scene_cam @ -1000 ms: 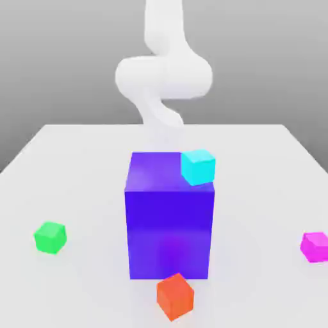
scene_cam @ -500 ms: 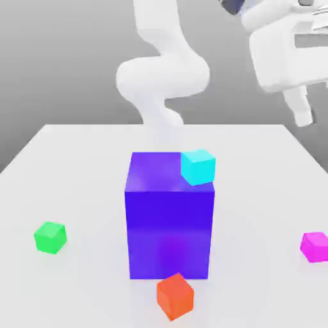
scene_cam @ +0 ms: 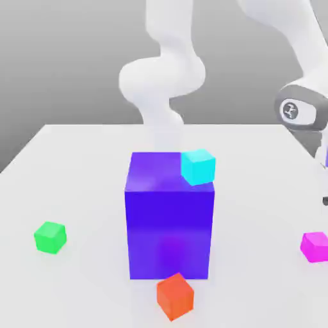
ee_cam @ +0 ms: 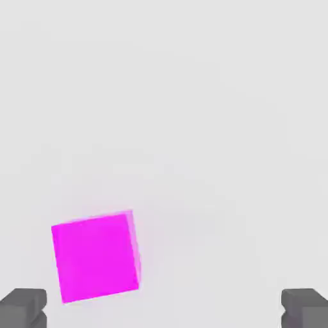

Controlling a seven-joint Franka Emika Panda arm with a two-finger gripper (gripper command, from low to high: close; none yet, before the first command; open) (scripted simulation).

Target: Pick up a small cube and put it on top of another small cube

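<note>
No legible text (cubes are plain).

pincer (ee_cam: 163, 311): fingers wide apart | magenta cube (ee_cam: 96, 257): on white table (ee_cam: 192, 96), nearer one finger (ee_cam: 22, 306), untouched

White arm (scene_cam: 163, 83) rises behind the scene, bends high, and descends along the exterior view's right edge. Grey-ringed wrist joint (scene_cam: 298, 110) visible there. Claw (ee_cam: 164, 307) points downward at the worktop, both dark fingertips (ee_cam: 22, 306) spread wide apart, nothing between them.
</note>
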